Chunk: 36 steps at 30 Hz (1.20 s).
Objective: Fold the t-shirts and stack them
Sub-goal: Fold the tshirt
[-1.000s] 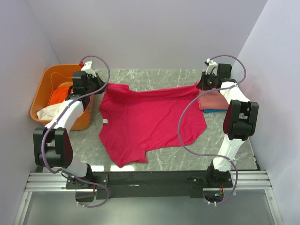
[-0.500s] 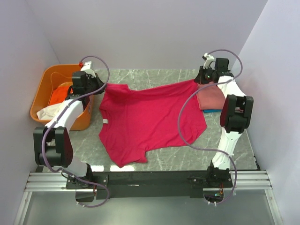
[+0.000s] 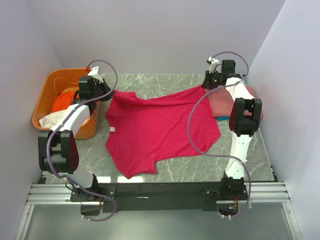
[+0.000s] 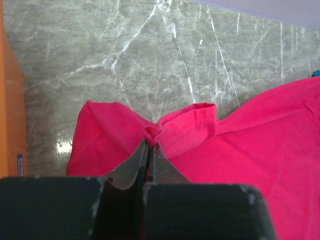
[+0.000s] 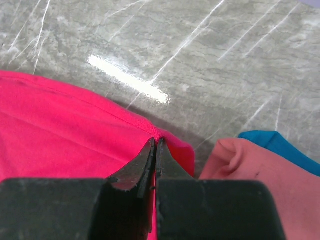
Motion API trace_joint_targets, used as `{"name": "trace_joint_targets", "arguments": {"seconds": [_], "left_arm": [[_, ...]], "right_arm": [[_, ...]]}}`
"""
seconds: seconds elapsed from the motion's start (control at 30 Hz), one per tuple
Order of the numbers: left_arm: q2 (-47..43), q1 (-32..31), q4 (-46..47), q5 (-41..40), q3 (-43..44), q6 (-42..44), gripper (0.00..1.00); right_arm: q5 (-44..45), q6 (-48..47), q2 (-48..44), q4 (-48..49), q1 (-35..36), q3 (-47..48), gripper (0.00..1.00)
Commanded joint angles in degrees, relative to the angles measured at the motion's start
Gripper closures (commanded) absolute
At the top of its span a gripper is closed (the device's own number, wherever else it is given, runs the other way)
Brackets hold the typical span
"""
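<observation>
Grey marble table (image 3: pixel 165 82) with crimson shirt (image 3: pixel 160 130) spread mid-table, far edge stretched between both arms. Its bunched far-left corner is clamped tight in the left gripper (image 4: pixel 150 146) near the orange tub (image 3: pixel 42 100) of loose cloth; far-right hem corner is pinched in the right gripper (image 5: pixel 155 144), just beside folded salmon shirt (image 5: pixel 250 170) atop blue shirt (image 5: pixel 280 147)

Grey marble desk (image 3: pixel 165 82), large crimson-pink t-shirt (image 3: pixel 160 130) spread across its middle, folded salmon-pink shirt (image 3: pixel 225 104) lying over a blue shirt (image 5: pixel 272 142) near the right edge, orange tub (image 3: pixel 45 100) at the left.
</observation>
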Motion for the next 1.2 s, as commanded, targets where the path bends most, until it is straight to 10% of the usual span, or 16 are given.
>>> {"name": "trace_joint_targets", "arguments": {"seconds": [0.0,1.17], "left_arm": [[-1.53,0.38,1.02,1.59,1.69,0.72,1.0],[8.57,4.69,-0.12,7.83,14.08,0.02,1.0]], "right_arm": [[0.67,-1.45,-0.27,-2.49,-0.2,3.4,1.0],[2.33,1.88,1.4,0.06,-0.03,6.92,1.0]]}}
